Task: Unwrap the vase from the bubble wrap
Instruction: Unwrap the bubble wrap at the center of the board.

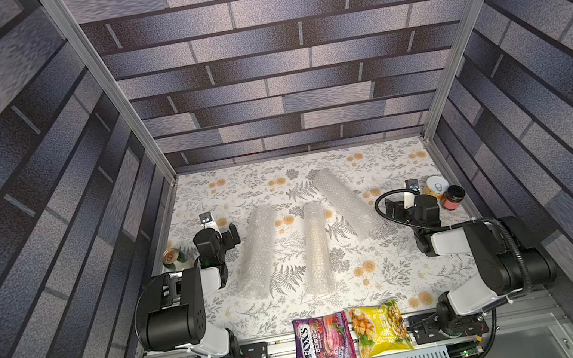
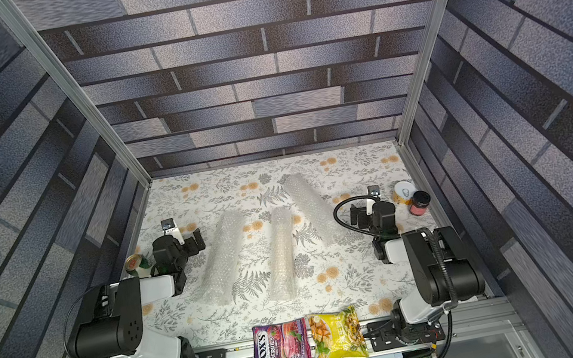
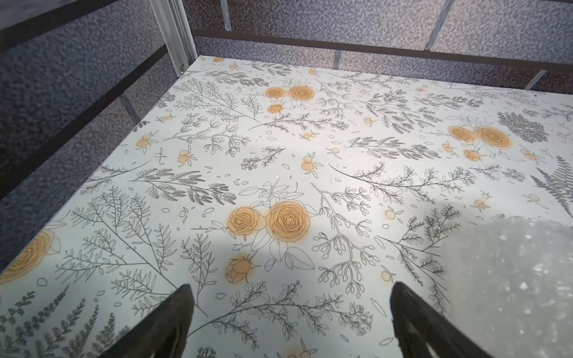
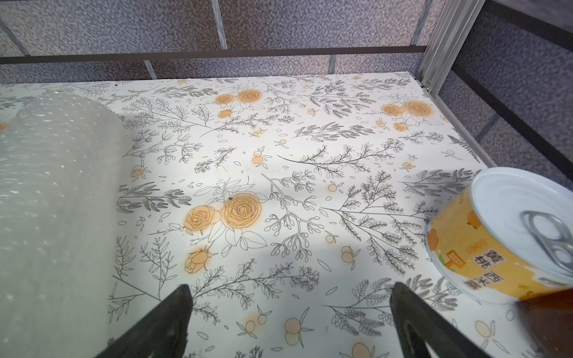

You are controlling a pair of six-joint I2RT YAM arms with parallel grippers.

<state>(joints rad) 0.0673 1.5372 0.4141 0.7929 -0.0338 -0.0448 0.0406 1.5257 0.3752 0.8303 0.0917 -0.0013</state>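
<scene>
Three long rolls of bubble wrap lie on the flowered table in both top views: a left roll (image 1: 259, 251) (image 2: 223, 257), a middle roll (image 1: 316, 248) (image 2: 281, 253) and a slanted right roll (image 1: 346, 201) (image 2: 315, 206). The vase is hidden. My left gripper (image 1: 219, 231) (image 3: 291, 288) stands open just left of the left roll, whose end (image 3: 511, 285) shows in the left wrist view. My right gripper (image 1: 405, 202) (image 4: 290, 288) stands open just right of the right roll (image 4: 52, 201). Only bare table lies between each pair of fingers.
An orange tin (image 1: 436, 186) (image 4: 502, 235) and a dark-lidded jar (image 1: 453, 197) stand by the right wall. A green can (image 1: 172, 256) sits by the left wall. Two snack bags, purple (image 1: 324, 341) and yellow (image 1: 381, 329), lie at the front edge. Enclosure walls ring the table.
</scene>
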